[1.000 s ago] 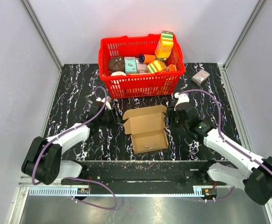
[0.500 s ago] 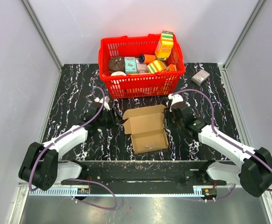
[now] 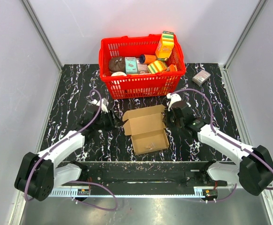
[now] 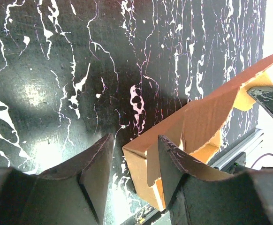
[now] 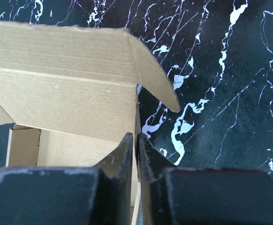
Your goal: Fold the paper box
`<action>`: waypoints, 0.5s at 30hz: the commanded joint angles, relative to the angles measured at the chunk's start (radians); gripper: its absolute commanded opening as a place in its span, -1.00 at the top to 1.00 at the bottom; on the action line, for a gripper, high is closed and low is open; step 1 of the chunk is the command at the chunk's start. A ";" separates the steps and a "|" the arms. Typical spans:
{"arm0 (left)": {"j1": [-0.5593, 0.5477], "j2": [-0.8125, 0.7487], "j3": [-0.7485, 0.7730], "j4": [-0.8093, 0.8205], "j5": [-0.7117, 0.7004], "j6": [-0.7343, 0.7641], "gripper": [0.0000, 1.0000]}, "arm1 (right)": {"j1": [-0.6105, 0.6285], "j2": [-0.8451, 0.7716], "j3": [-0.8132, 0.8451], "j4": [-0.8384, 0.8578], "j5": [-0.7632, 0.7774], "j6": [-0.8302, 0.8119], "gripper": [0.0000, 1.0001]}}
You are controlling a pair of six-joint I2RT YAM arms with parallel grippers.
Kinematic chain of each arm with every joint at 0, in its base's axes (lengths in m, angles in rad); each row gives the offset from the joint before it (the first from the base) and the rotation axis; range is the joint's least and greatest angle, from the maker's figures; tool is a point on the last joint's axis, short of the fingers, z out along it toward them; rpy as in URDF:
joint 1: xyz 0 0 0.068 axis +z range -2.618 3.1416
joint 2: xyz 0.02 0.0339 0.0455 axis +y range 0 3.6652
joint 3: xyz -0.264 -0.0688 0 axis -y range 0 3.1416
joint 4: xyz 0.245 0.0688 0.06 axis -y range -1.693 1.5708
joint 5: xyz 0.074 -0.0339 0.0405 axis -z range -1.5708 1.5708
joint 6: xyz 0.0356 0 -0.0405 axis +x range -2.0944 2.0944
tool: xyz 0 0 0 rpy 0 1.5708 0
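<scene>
Here, the paper box (image 3: 146, 127), plain brown corrugated cardboard with creased flaps, sits half-formed mid-table on the glossy black, white-veined table (image 3: 75, 93), near the red plastic mesh basket (image 3: 141, 86). The right claw (image 5: 135, 137) pinches its dark tapered fingers on a thin side wall. The left claw (image 4: 135, 139) stands apart, straddling the opposite corner.

1. You had the paper box (image 3: 146, 129), plain brown cardboard, lying mid-way across the black marbled table (image 3: 71, 93).
2. Its shallow tray faced up, open.
3. Its lid lay open on the far side, with its side flaps raised.
</scene>
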State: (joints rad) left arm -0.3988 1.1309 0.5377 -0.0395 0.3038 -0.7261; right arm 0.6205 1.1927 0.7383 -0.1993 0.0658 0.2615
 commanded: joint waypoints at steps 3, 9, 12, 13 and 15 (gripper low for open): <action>0.005 -0.095 -0.031 0.013 -0.014 -0.015 0.06 | -0.005 0.008 0.022 0.024 0.005 0.004 0.80; 0.006 -0.209 -0.071 0.021 -0.014 -0.042 -0.05 | -0.005 -0.005 0.026 -0.005 0.038 0.027 0.90; 0.005 -0.282 -0.097 0.035 -0.017 -0.047 -0.19 | -0.005 -0.025 0.023 -0.026 0.061 0.047 0.91; 0.005 -0.293 -0.114 0.039 -0.015 -0.047 -0.25 | -0.005 -0.031 0.021 -0.028 0.060 0.048 0.92; 0.005 -0.306 -0.125 0.079 -0.009 -0.039 -0.26 | -0.005 -0.050 0.016 -0.029 0.057 0.056 0.91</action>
State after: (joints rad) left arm -0.3988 0.8623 0.4412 -0.0448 0.3023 -0.7605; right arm 0.6193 1.1919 0.7383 -0.2268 0.0921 0.2916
